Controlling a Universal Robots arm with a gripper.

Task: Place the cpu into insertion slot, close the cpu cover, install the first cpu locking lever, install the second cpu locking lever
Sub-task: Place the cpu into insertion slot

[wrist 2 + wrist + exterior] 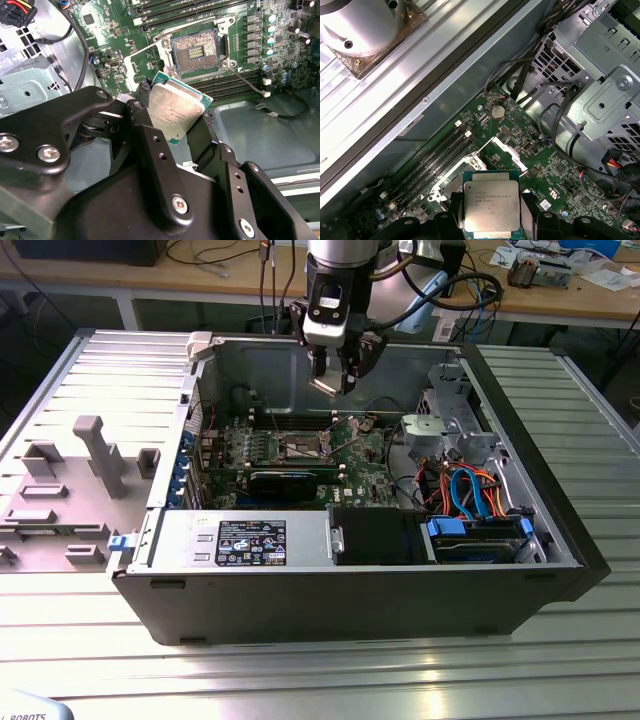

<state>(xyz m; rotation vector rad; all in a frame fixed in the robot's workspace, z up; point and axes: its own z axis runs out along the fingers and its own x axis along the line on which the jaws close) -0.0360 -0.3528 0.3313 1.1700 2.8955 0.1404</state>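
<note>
Gripper [176,104] pinches chip [491,206] by opposite edges, above board; uncovered socket [196,49] lies below, slightly ahead, apart.

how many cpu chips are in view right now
1. The cpu is clamped in the jaws, in the air over the motherboard, not yet in the bare insertion slot. The arm hides part of the case, so another could lie unseen.

- Over insertion slot [195,47]: open air, up to cpu [175,112] clamped in gripper [177,102].
- Beside insertion slot: low memory slots [235,82], both flanks.
- Well apart from insertion slot: drive cage [450,425], cables [470,490].
</note>
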